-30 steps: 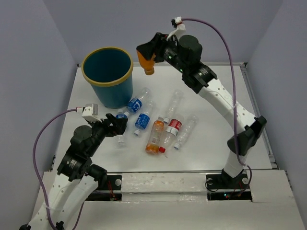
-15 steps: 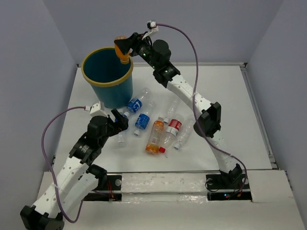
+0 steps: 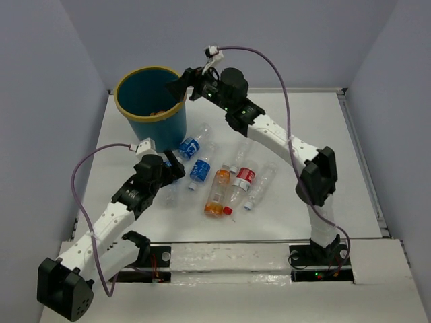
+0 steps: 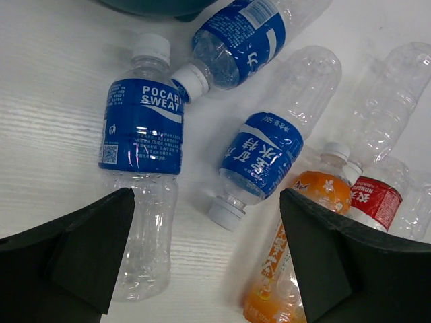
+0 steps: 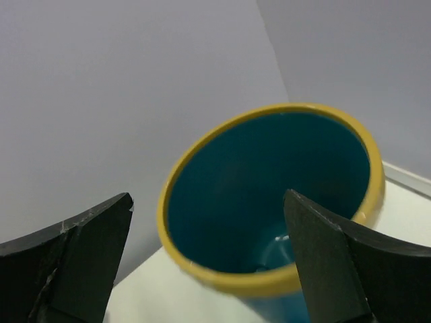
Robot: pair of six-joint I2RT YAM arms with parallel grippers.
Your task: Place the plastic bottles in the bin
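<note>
The teal bin (image 3: pixel 122 101) with a yellow rim stands at the back left. My right gripper (image 3: pixel 179 85) hangs open and empty over its right rim; in the right wrist view the bin's rim (image 5: pixel 222 281) lies below the gripper (image 5: pixel 207 200). A bit of orange (image 3: pixel 160 113) shows low inside the bin. Several plastic bottles lie in front of the bin: a Pocari Sweat bottle (image 4: pixel 143 134), two more blue-labelled ones (image 4: pixel 264 153) (image 4: pixel 237 30), an orange one (image 3: pixel 217 190), a red-labelled one (image 3: pixel 242 176). My left gripper (image 4: pixel 205 262) hovers open above them.
Two clear unlabelled bottles (image 3: pixel 246 143) (image 3: pixel 262 182) lie at the right of the cluster. Grey walls close in the white table (image 3: pixel 316 148) at the back and sides. The right arm's cable loops above the arm.
My right gripper swung left over the bin with an orange bottle and opened; the bottle has left the jaws. My left arm came down over the bottles.
</note>
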